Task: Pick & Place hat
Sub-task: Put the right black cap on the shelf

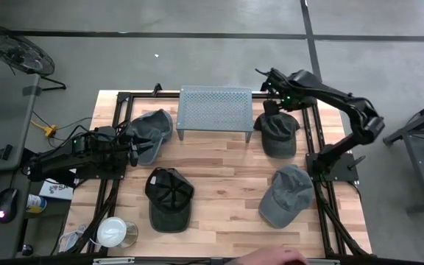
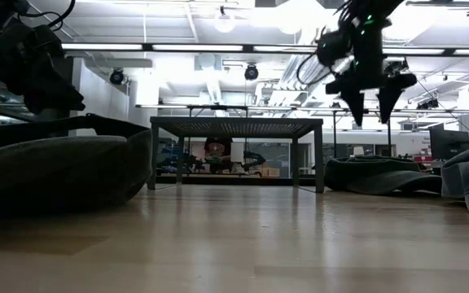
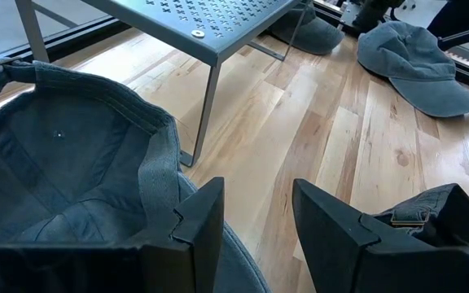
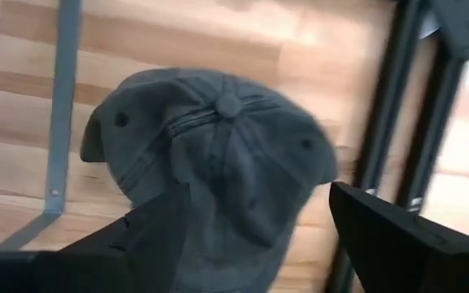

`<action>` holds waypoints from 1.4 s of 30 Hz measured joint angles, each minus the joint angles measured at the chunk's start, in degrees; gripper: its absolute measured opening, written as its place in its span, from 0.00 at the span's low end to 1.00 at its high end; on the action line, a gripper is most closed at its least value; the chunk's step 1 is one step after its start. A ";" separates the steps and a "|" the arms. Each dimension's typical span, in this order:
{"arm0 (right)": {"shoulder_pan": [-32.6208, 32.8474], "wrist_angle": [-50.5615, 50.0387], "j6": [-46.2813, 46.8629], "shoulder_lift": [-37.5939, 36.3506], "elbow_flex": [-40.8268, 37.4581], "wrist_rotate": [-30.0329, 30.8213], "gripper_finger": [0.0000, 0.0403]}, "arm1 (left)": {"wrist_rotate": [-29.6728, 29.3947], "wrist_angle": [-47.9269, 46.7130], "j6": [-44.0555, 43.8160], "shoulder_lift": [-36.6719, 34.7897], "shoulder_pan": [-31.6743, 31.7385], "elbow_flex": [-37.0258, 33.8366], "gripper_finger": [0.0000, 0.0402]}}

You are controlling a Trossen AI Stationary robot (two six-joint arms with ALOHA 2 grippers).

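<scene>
Bright ceiling lights (image 2: 300,12) are glaring in the low view, turning the arms into silhouettes, while the wooden table (image 2: 243,236) is blurring close to the lens. Overhead, even light is casting soft shadows. The right wrist view is smearing (motion blur) across the dark cap (image 4: 218,155).

The right arm reaches from its base at the bench's three o'clock edge up toward one o'clock, elbow bent, its right pincer (image 1: 274,94) hanging in the air, pointed down, fingers (image 4: 397,236) spread wide with nothing between them. The left arm lies low along the nine o'clock side, its left pincer (image 1: 133,145) level, fingers (image 3: 332,224) partly apart.
</scene>
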 joint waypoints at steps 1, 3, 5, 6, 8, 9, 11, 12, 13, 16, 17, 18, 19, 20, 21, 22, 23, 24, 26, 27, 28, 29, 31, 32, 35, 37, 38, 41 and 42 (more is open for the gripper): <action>-0.25 0.47 0.13 1.01 0.00 -0.88 0.72 | 0.00 0.00 0.00 0.00 0.00 0.00 0.36; -0.89 0.87 0.15 2.94 0.00 -1.83 0.71 | 0.00 0.00 0.00 0.00 0.00 0.00 0.36; -1.47 1.24 0.18 4.71 -0.02 -2.17 0.71 | 0.00 0.00 0.00 0.00 0.02 -0.01 0.36; -1.80 1.44 0.20 5.57 -0.02 -2.38 0.71 | 0.00 0.00 0.00 0.01 0.01 0.00 0.36; -2.52 1.71 0.20 7.30 -0.02 -2.90 0.71 | 0.00 0.00 0.02 0.00 0.00 -0.01 0.36; -2.85 2.02 0.20 8.07 -0.04 -3.15 0.71 | 0.00 0.00 0.00 0.00 0.01 -0.01 0.36; -3.36 3.27 0.17 9.31 -0.04 -4.20 0.71 | 0.00 0.00 0.01 0.00 0.00 0.01 0.36; -3.57 3.88 0.20 9.87 -0.04 -4.71 0.71 | 0.00 0.00 0.00 0.00 0.02 0.01 0.36; -3.78 4.21 0.23 10.45 -0.04 -5.05 0.71 | 0.01 0.00 0.01 0.00 0.01 0.00 0.36; -4.33 4.15 0.79 11.95 -0.09 -5.77 0.71 | 0.00 0.00 0.02 0.00 0.00 -0.01 0.36; -4.48 4.15 1.14 12.28 -0.09 -5.83 0.71 | 0.00 0.00 0.00 0.00 0.00 0.01 0.36; -4.64 4.18 1.21 12.56 -0.09 -5.93 0.71 | 0.01 0.00 0.01 0.00 0.00 -0.01 0.36; -4.87 4.22 1.21 12.91 -0.09 -6.00 0.71 | 0.00 0.00 0.00 0.00 0.00 0.00 0.36; -4.99 4.32 1.22 13.22 -0.09 -5.99 0.71 | 0.00 0.00 0.02 0.00 0.00 -0.01 0.36; -5.02 4.45 1.21 13.50 -0.09 -6.00 0.71 | 0.00 0.00 0.00 0.00 0.00 0.01 0.36; -5.24 4.57 1.23 13.74 -0.09 -6.10 0.71 | 0.00 0.00 0.00 0.00 0.00 -0.01 0.36; -5.37 4.68 1.23 14.00 -0.09 -6.23 0.71 | 0.00 0.00 0.00 0.00 0.00 -0.01 0.36; -5.43 4.75 1.25 14.38 -0.09 -6.36 0.71 | 0.00 0.00 0.00 0.00 0.02 0.01 0.36; -5.71 4.98 1.25 15.19 -0.09 -6.96 0.71 | 0.01 0.00 0.00 0.01 0.00 0.01 0.36; -5.71 5.19 1.25 15.47 -0.09 -7.37 0.71 | 0.00 -0.01 0.00 0.01 0.02 -0.01 0.36; -5.79 5.53 1.28 15.66 -0.09 -7.61 0.71 | 0.00 0.00 0.00 0.00 0.01 -0.01 0.36; -5.88 5.89 1.28 15.75 -0.09 -7.91 0.71 | 0.00 0.00 0.00 0.00 0.02 0.00 0.36; -6.12 6.54 1.40 15.91 -0.09 -8.96 0.71 | 0.00 0.00 0.00 0.00 0.00 0.01 0.36; -6.29 6.78 1.51 15.93 -0.09 -8.93 0.71 | 0.00 0.00 0.00 0.00 0.01 -0.01 0.36; -6.77 6.69 2.25 15.93 -0.09 -8.97 0.71 | 0.00 0.00 0.02 0.00 0.00 -0.01 0.36; -6.94 6.71 2.30 15.93 -0.09 -8.97 0.71 | 0.00 0.00 0.00 0.00 0.00 -0.01 0.36; -6.96 6.71 2.34 15.93 -0.09 -8.99 0.70 | 0.00 0.00 0.00 0.00 0.01 -0.01 0.36; -7.19 6.49 2.74 15.93 -0.09 -8.97 0.66 | 0.00 0.00 0.01 0.00 0.01 0.00 0.36; -7.25 6.48 2.74 15.93 -0.09 -8.95 0.64 | 0.00 0.00 0.00 0.00 0.02 -0.01 0.36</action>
